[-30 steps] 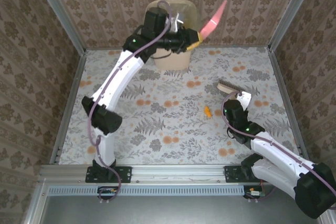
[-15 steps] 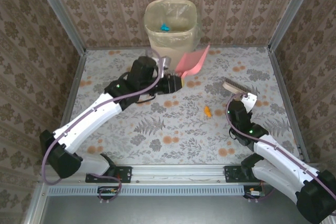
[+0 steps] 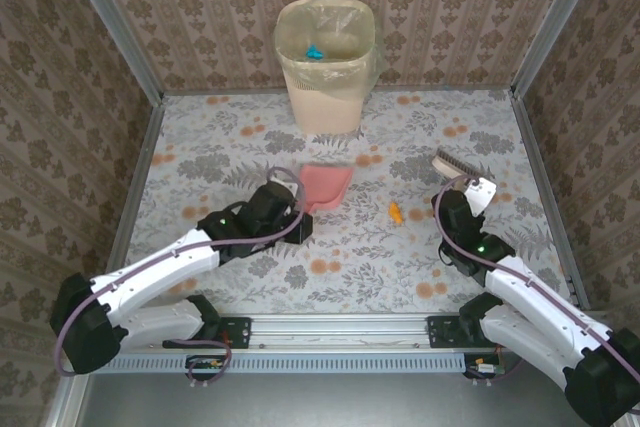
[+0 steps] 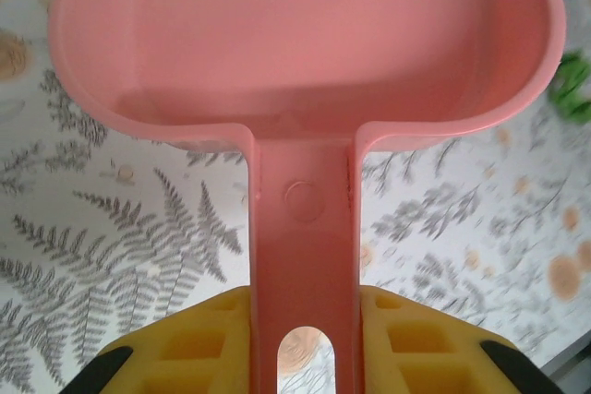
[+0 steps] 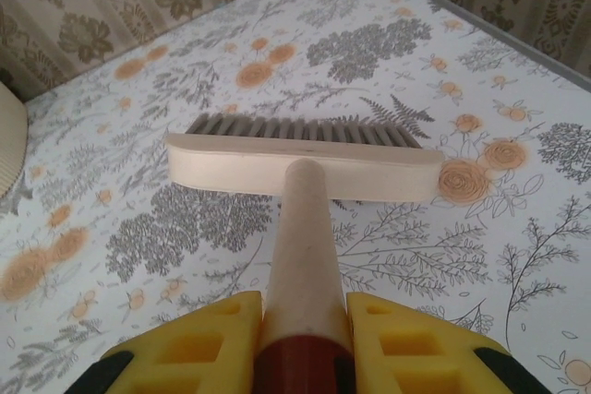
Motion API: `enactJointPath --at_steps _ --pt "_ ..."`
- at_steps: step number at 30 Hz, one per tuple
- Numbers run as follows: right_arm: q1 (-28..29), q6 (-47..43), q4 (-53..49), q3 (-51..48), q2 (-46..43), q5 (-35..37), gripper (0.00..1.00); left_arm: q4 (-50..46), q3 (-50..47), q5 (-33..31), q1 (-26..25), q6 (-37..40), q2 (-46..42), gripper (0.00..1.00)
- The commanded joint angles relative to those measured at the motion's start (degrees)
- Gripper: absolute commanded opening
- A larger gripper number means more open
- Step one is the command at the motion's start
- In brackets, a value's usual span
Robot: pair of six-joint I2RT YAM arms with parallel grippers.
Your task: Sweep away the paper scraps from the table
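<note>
White arm links, blk joints, purple cables, green LEDs, yellow jaws.

My table lay flat, grey leaves and orange flowers printed on it. One small crumpled orange paper scrap rested on it between my dustpan and brush (touching neither). A blurred green bit lay beside the dustpan's corner; blue scraps sat inside the bin.

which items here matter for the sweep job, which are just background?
Job: orange paper scrap; pink dustpan, in left gripper; brush, in right gripper; bin; table.
Background: damask walls; metal rails.
</note>
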Motion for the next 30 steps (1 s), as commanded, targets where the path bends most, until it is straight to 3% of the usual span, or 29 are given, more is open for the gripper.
enactJointPath --at_steps 1,4,9,16,22,30 --pt "-0.3 4.2 -5.0 5.3 0.1 4.1 0.00 -0.3 -1.3 -5.5 -2.7 5.3 -0.1 0.00" --pt "-0.3 6.8 -13.0 11.5 1.9 2.7 0.00 1.6 -3.4 -7.5 -4.5 8.5 1.5 0.00" --pt "-0.3 11.0 -27.5 22.7 5.9 -3.2 0.00 3.7 -3.7 -5.2 -6.6 13.2 7.3 0.00" --pt "-0.3 18.9 -38.8 32.0 11.8 -13.5 0.00 0.6 1.5 -10.1 -15.1 16.2 15.8 0.00" --pt "-0.1 21.8 -37.6 34.2 15.9 -24.6 0.00 1.3 3.2 -7.8 -17.3 16.9 20.0 0.00" --pt "0.1 24.7 -34.7 33.2 16.0 -29.3 0.00 1.9 4.1 -8.0 -17.3 17.3 23.8 0.00"
